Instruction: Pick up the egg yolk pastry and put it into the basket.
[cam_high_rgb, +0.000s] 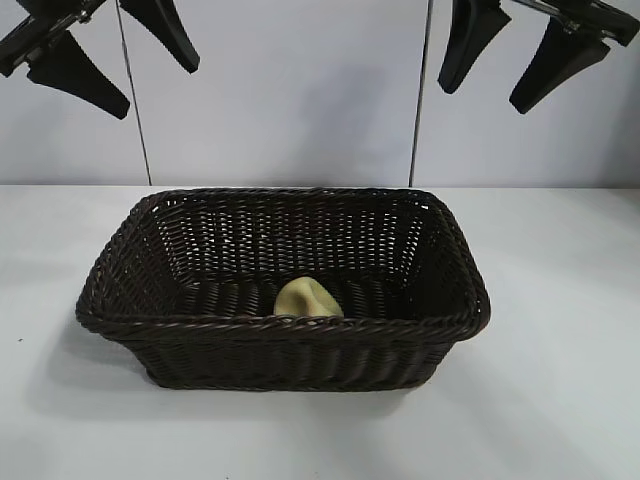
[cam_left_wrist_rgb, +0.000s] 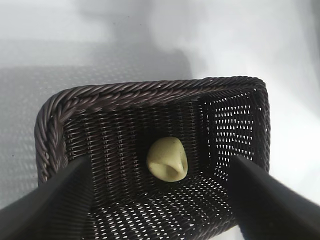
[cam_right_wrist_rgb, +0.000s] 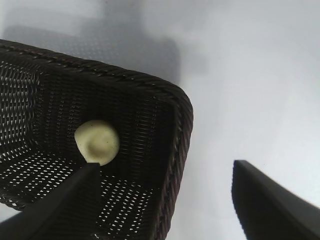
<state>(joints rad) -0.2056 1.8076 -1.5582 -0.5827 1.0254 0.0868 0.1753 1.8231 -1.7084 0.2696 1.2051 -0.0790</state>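
The pale yellow egg yolk pastry (cam_high_rgb: 307, 299) lies inside the dark brown wicker basket (cam_high_rgb: 285, 324), near its middle. It also shows in the left wrist view (cam_left_wrist_rgb: 168, 159) and the right wrist view (cam_right_wrist_rgb: 97, 142), resting on the basket's floor. My left gripper (cam_high_rgb: 112, 55) hangs high above the table at the upper left, open and empty. My right gripper (cam_high_rgb: 520, 55) hangs high at the upper right, open and empty. Both are well clear of the basket (cam_left_wrist_rgb: 125, 95) (cam_right_wrist_rgb: 175, 100).
The basket stands in the middle of a white table (cam_high_rgb: 560, 350). A pale wall with two thin vertical lines rises behind it.
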